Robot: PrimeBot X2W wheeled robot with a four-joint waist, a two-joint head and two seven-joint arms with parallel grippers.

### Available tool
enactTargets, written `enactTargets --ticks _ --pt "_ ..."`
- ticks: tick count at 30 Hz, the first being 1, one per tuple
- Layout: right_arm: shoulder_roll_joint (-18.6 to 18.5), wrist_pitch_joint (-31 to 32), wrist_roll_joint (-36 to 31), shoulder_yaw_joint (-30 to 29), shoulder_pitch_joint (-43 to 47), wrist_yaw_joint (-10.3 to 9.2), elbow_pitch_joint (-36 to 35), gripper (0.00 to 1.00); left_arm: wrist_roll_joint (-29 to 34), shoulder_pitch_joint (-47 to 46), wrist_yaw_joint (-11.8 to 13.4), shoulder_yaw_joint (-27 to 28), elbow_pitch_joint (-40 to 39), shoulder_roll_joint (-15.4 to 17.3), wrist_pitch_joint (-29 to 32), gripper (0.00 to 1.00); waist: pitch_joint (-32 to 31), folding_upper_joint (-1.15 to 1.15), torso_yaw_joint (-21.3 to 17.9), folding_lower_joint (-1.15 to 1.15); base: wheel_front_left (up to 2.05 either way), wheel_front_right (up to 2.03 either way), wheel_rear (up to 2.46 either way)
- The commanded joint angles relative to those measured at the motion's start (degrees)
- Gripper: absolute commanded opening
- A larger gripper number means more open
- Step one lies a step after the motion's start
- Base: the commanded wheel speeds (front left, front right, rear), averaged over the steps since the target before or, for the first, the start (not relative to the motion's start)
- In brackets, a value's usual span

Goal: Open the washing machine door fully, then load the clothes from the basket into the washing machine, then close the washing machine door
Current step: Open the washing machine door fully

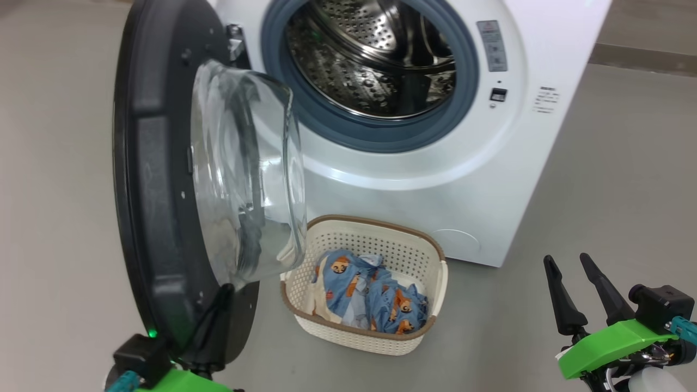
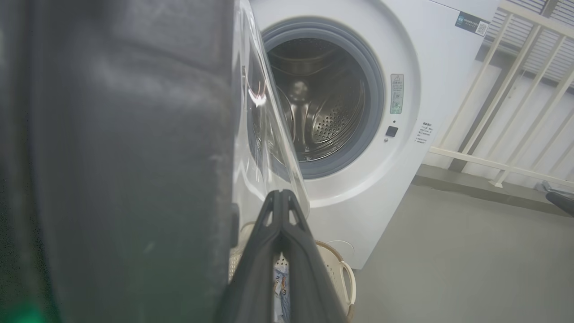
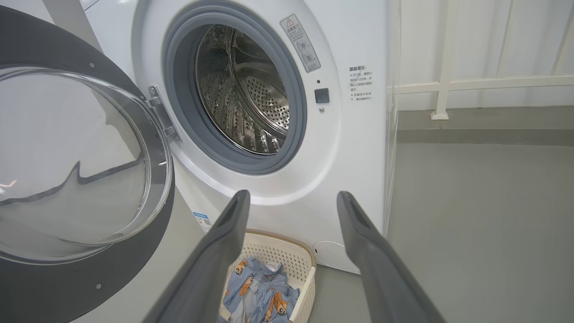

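At the left of the head view, the washing machine door [image 1: 158, 179] stands wide open, its dark inner face and bulging glass bowl [image 1: 245, 174] turned toward the washing machine [image 1: 435, 179], whose grey gasket [image 1: 381, 136] rings the perforated steel drum [image 1: 370, 54]. On the floor [image 1: 599, 207] just before the washer, partly under the bowl, sits the basket [image 1: 381, 239] with the clothes [image 1: 370, 296] heaped inside. The left gripper [image 1: 220, 305] reaches up at the door's lower edge. The left wrist view shows its fingers [image 2: 269, 251] pressed tight together with nothing between them, their tips just beside the clear bowl; whether they touch it I cannot tell. That view also takes in one white basket handle [image 2: 347, 278] and a pale railing [image 2: 515, 112] beyond the machine. The right gripper [image 1: 566, 257] hovers at the lower right, well apart from the basket, fingers spread wide and holding nothing. Its wrist view adds the door hinge [image 3: 161, 112] and the blue label sticker [image 3: 202, 220].
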Motion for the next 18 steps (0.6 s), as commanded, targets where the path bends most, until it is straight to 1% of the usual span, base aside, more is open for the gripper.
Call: enactTargets --ticks 1,9,14,18 --pt "-0.8 -0.7 0.7 0.7 -1.1 0.26 -1.1 1.0 -0.6 -1.9 0.8 3.2 -1.6 1.8 -0.1 0.0 0.1 0.0 1.1 0.0 0.0 0.0 0.0" --pt "-0.6 -0.7 0.7 0.5 -1.2 0.26 -0.9 1.0 -1.9 -3.7 1.7 6.3 0.0 5.2 1.5 0.0 0.5 0.0 3.7 0.0 0.0 0.0 0.0" --pt "-0.6 -0.7 0.5 0.4 -1.6 0.26 -1.0 1.0 -2.5 -6.5 1.1 7.8 1.9 7.8 2.5 0.0 1.6 0.0 5.1 0.0 0.0 0.0 0.0" --pt "-0.7 -0.7 0.4 0.2 -2.0 0.26 -1.1 1.0 -3.4 -8.3 0.4 8.4 3.4 8.6 2.8 0.0 2.4 0.0 5.9 0.0 0.0 0.0 0.0"
